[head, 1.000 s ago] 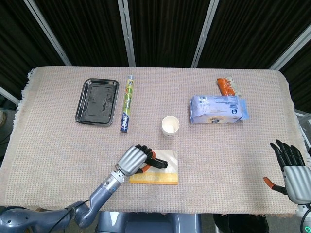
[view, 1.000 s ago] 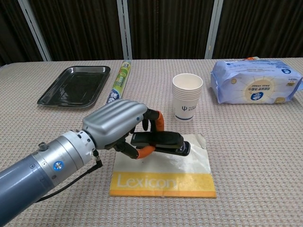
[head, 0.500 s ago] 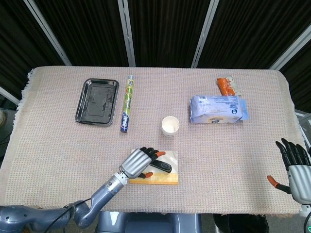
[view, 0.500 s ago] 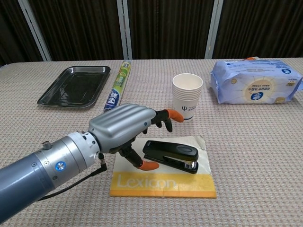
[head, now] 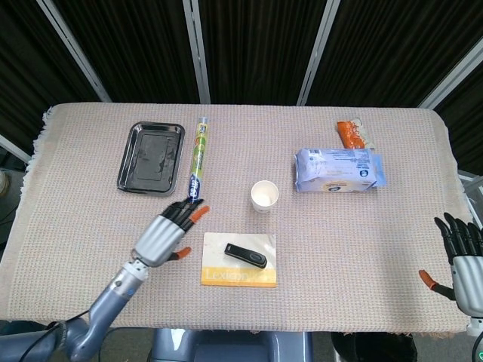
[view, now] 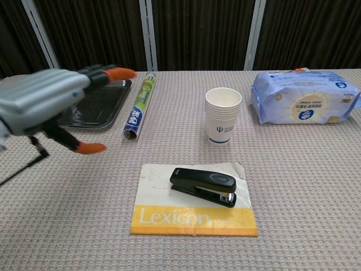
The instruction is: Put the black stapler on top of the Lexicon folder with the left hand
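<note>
The black stapler (head: 245, 255) (view: 204, 186) lies flat on the white and yellow Lexicon folder (head: 238, 271) (view: 193, 217), near the table's front edge. Nothing touches it. My left hand (head: 167, 232) (view: 48, 105) hovers to the left of the folder, fingers spread, holding nothing. My right hand (head: 462, 260) is at the far right edge of the table, fingers apart and empty; the chest view does not show it.
A black tray (head: 152, 157) (view: 89, 103) and a foil roll (head: 197, 160) (view: 139, 105) lie at the back left. A paper cup (head: 264, 195) (view: 223, 114) stands behind the folder. A blue wipes pack (head: 337, 170) (view: 304, 97) and an orange snack packet (head: 352, 134) sit at the back right.
My left hand let go of the stapler, leaving it on the folder, then opened and drew back to the left. The right hand stayed nearly still at the table's edge.
</note>
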### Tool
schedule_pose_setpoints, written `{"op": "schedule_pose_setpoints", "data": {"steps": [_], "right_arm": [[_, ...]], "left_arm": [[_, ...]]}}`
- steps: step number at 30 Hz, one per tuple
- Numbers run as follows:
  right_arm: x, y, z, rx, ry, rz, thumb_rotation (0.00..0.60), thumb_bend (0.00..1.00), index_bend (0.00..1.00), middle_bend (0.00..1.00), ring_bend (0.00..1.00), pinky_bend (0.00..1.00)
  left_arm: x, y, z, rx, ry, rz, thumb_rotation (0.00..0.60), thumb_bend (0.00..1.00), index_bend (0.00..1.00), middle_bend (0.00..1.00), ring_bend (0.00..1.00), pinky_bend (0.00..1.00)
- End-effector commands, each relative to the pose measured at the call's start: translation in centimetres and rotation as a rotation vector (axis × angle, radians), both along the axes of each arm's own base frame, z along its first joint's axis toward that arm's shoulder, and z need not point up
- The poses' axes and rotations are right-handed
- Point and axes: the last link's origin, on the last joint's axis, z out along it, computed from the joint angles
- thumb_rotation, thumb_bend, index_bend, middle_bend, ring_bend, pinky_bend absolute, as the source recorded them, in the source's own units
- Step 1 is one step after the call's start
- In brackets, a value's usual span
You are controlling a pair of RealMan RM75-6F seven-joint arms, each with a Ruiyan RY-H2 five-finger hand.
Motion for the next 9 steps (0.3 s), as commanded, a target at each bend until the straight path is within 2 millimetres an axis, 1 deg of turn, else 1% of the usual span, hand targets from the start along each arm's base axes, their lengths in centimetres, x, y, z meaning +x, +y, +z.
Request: {"op": "schedule_pose_setpoints", "data": {"steps": [1,3,5,7,9], "right_arm": [[0.0,-0.1,-0.2,0.000,0.007,-0.006,0.600,0.13,0.00,0.00,0.00,0.00],[0.1,-0.1,-0.5,0.008,0.016,-0.008,0.600,0.13,0.00,0.00,0.00,0.00],[0.1,-0.2,-0.8,0.017,0.023,-0.007,0.600,0.13,0.00,0.00,0.00,0.00],[0.2,-0.2,-1.1,0.026,0.029,-0.010,0.600,0.13,0.00,0.00,0.00,0.00],[0.2,-0.2,-1.4,0.036,0.035,-0.011,0.600,0.13,0.00,0.00,0.00,0.00]], "left_arm": [[-6.4,-3.7,7.5,0.171,0.114,0.215,0.600,0.19,0.00,0.00,0.00,0.11],[-8.8,-5.6,10.5,0.236,0.100,0.329,0.600,0.19,0.00,0.00,0.00,0.10],[-10.6,-7.0,12.0,0.268,0.046,0.393,0.600,0.19,0.00,0.00,0.00,0.10],[-12.3,-7.9,12.6,0.281,0.007,0.446,0.600,0.19,0.00,0.00,0.00,0.09],[-13.3,-8.1,13.0,0.271,0.039,0.462,0.600,0.19,0.00,0.00,0.00,0.08]]}}
